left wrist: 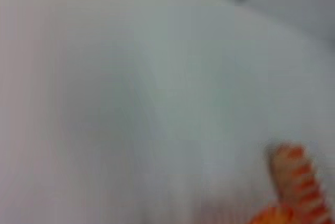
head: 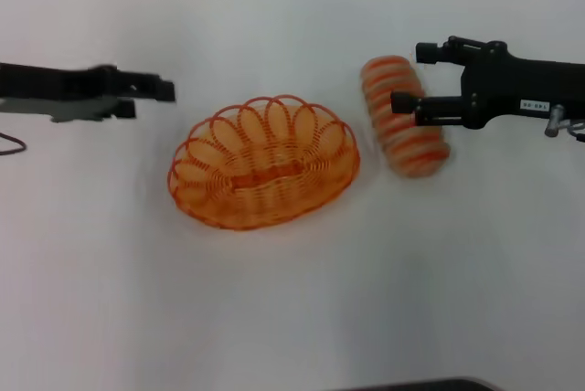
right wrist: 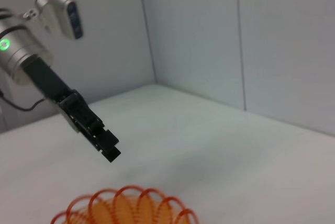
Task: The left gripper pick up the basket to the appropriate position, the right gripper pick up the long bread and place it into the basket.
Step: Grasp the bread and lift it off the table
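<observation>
The orange wire basket point(head: 265, 164) stands on the white table, in the middle, with nothing in it. My left gripper point(head: 151, 99) is open and empty, raised to the left of the basket and apart from it. It also shows in the right wrist view point(right wrist: 107, 148), above the basket's rim point(right wrist: 131, 205). The long bread point(head: 407, 126), cream with orange stripes, lies to the right of the basket. My right gripper point(head: 411, 78) is open over the bread, one finger across its middle. The left wrist view shows the bread point(left wrist: 298, 182) blurred.
The table point(head: 292, 300) is white and bare around the basket. Grey walls point(right wrist: 209, 35) close it in at the back. A dark edge point(head: 420, 385) shows at the table's front.
</observation>
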Tool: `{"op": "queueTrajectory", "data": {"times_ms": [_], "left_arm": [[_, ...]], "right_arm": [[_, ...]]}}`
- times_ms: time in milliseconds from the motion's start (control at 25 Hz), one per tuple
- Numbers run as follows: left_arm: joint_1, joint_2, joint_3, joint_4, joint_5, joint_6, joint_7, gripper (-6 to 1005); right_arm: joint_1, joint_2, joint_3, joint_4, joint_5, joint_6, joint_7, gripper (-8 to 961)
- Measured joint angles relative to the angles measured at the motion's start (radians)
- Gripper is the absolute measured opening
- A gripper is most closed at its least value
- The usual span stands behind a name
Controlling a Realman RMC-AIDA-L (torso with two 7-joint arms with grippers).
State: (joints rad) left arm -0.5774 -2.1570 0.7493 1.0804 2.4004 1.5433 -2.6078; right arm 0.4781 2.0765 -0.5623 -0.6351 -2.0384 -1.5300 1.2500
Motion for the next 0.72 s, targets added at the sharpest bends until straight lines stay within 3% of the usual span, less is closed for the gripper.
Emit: {"op": "queueTrajectory", "data": {"times_ms": [80,280,480,640,720], "left_arm": [[0.020,0.005,-0.060,-0.006,-0.048,0.006,0.028,699],[0.075,0.026,-0.172,-0.063,-0.162,0.012,0.109,767],[0.117,0.039,-0.277,-0.136,-0.234,0.045,0.258,766],[0.162,0.033,-0.358,-0.157,-0.314,0.108,0.451,772],[0.176,0.032,-0.381,-0.164,-0.336,0.128,0.500,783]], "right_arm": [[-0.001,-0.003,0.005,0.000,0.011,0.001,0.035,929],[0.014,-0.025,0.017,0.000,0.011,0.016,0.193,930],[0.039,-0.056,0.003,-0.019,0.003,0.030,0.399,930],[0.051,-0.065,-0.020,-0.087,-0.018,0.032,0.600,930],[0.075,-0.070,-0.028,-0.151,-0.103,0.033,0.758,930]]}}
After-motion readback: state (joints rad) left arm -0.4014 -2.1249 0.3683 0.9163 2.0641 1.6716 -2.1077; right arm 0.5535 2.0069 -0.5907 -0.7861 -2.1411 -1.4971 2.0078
